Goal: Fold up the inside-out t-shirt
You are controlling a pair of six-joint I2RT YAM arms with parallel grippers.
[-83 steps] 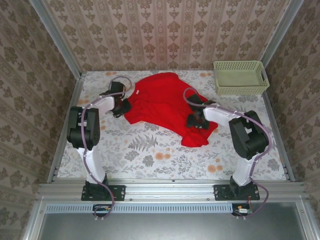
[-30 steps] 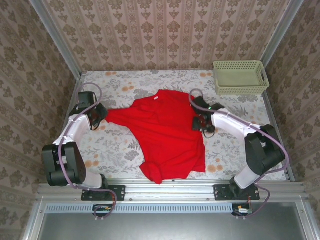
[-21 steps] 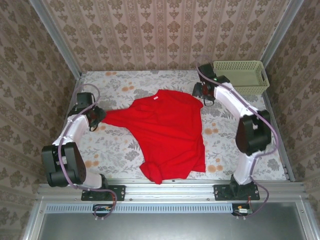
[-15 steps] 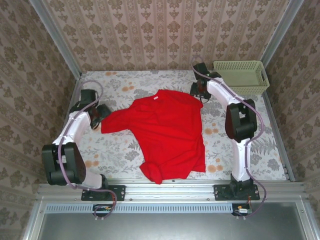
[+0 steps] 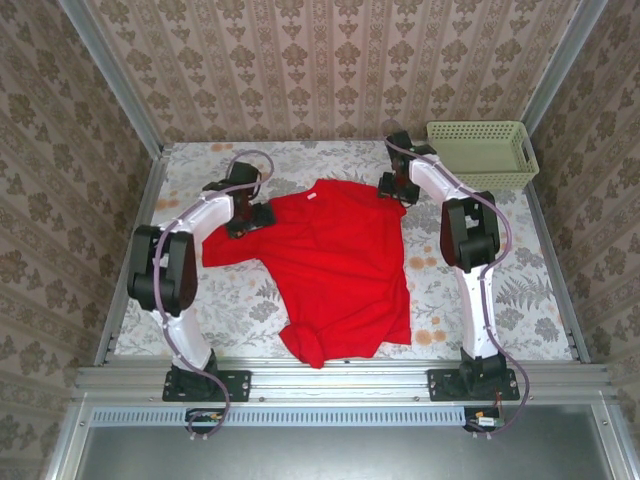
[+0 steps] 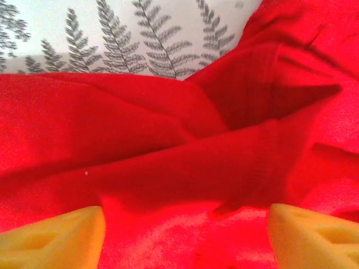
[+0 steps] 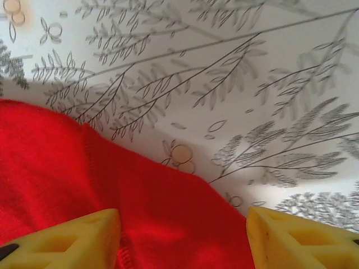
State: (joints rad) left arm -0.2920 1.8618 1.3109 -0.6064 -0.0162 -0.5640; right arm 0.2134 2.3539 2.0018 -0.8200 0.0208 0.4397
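1. Your inside-out t-shirt (image 5: 340, 260) lies spread on the floral table (image 5: 250, 300), roughly in the middle, with the collar at the far end and the hem toward the near rail. The pale green basket (image 5: 484, 181) sits well apart at the far right corner.
2. Your left gripper (image 5: 247, 215) hangs over the shirt's left shoulder, just where the sleeve branches off toward the left. In the left wrist view its yellow fingertips (image 6: 53, 235) stand wide apart with creased red cloth lying loose between them: the jaws are released and hold nothing.
3. Your right gripper (image 5: 392, 186) is at the shirt's far right corner. In the right wrist view its fingertips (image 7: 303, 241) straddle the cloth's edge where it meets the bare table, spread and gripping nothing.
4. Both grippers look set at the shoulders so that you can pinch the two far corners together, probably to tension or lift the shirt evenly.
5. The shirt is not yet flat. The near left hem is bunched into a lump and the left sleeve lies rumpled, so I judge you are at the straightening stage, with no fold made.
6. Take care that each pinch catches the cloth, since the right jaws sit half over bare table.
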